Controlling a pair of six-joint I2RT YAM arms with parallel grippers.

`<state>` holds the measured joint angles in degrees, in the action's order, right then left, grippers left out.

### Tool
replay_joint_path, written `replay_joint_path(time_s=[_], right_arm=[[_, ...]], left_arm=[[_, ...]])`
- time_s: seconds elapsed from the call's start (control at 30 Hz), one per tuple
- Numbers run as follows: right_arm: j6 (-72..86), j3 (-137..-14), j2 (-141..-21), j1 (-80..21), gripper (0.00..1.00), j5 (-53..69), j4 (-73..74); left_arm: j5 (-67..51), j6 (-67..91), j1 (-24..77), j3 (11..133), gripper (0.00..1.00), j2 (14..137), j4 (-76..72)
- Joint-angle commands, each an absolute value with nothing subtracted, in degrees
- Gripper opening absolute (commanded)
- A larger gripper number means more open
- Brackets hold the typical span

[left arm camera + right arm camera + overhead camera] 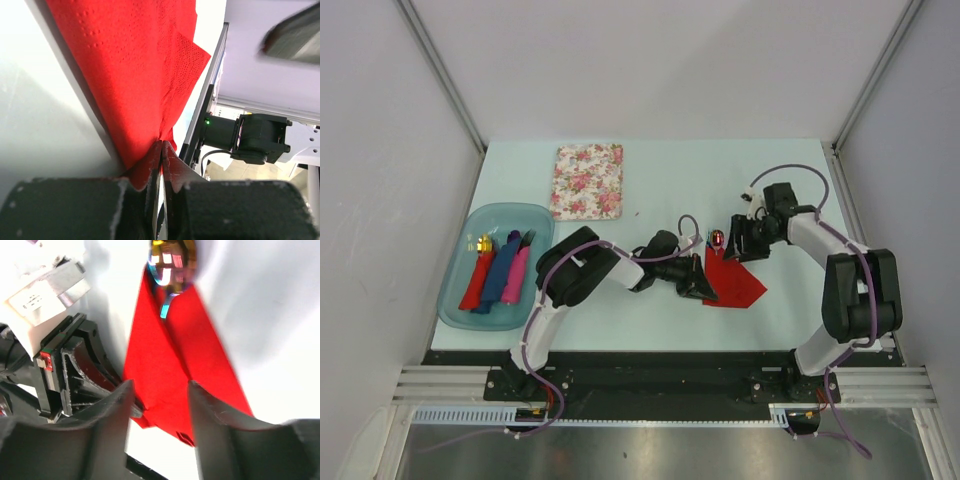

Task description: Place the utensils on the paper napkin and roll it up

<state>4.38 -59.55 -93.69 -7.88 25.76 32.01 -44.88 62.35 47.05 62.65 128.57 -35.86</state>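
Note:
The red paper napkin (pixel 732 280) lies mid-table, partly folded over. My left gripper (pixel 700 285) is shut on the napkin's left edge; the left wrist view shows its jaws (pixel 162 145) pinching the red paper (pixel 135 75). The spoon's shiny red-gold head (pixel 717 238) sticks out past the napkin's far end, also in the right wrist view (pixel 172 262), its thin handle running under the fold of the napkin (pixel 175 375). The blue fork is hidden. My right gripper (pixel 735 247) is open and empty just above the napkin's far end, jaws (pixel 157 390) straddling the fold.
A blue tray (pixel 455 300) at the left holds a red roll with a gold-tipped utensil (pixel 478 270), a blue roll (pixel 503 268) and a pink roll (pixel 517 272). A floral pad (pixel 588 181) lies at the back.

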Motion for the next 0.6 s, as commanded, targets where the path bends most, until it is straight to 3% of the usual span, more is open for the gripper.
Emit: replay_joint_path(time_s=[0.0,0.13,0.17,0.2,0.33,0.57], right_arm=[[1.1,-60.8,-91.1,-2.9,0.61,22.6,37.6],[1.0,-59.1,-90.8,2.7,0.72,24.2,42.1],[1.1,-58.3,-90.8,3.4,0.87,24.6,42.4],[1.2,-58.6,-90.9,4.3,0.89,23.7,43.1],[2.4,-59.9,-93.9,6.2,0.89,25.8,46.0],[1.8,-61.7,-102.4,6.9,0.79,26.1,50.1]], left_arm=[[-40.8,57.9,47.2,62.9,0.09,131.0,-29.8],[-40.9,57.7,47.3,63.2,0.09,131.2,-29.7],[-41.0,57.7,47.3,63.3,0.09,131.3,-29.6],[-40.9,57.7,47.3,63.3,0.09,131.3,-29.6],[-41.0,57.4,47.3,63.5,0.09,131.2,-29.4],[-40.9,57.6,47.3,63.5,0.09,131.6,-29.7]])
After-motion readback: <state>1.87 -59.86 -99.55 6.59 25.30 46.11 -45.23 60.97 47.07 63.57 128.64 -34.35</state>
